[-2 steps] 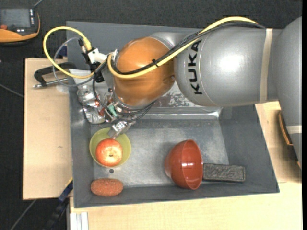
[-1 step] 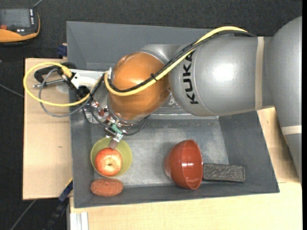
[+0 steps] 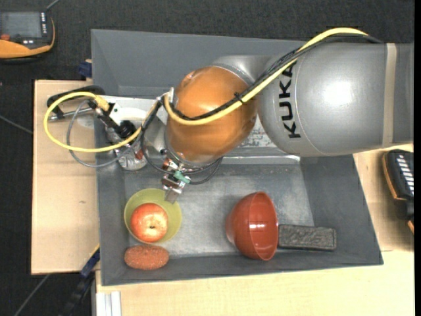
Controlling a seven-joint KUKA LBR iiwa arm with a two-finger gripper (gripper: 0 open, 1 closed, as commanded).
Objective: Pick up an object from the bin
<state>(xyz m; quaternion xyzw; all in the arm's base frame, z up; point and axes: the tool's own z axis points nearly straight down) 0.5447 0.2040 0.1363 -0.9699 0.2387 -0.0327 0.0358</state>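
Grey metal bin [image 3: 329, 196], lower left of the frame: a red-and-yellow apple [image 3: 151, 221] sits in a yellow-green bowl [image 3: 175, 217] (a brown oval pad [image 3: 146, 257] lies just below it). The gripper [image 3: 174, 182] hangs at the bowl's upper rim; whether its jaws are open or closed cannot be told.

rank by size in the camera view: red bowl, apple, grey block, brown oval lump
1. red bowl, clearly largest
2. grey block and apple: about alike, the block longer, the apple rounder, so not ranked
3. brown oval lump, smallest
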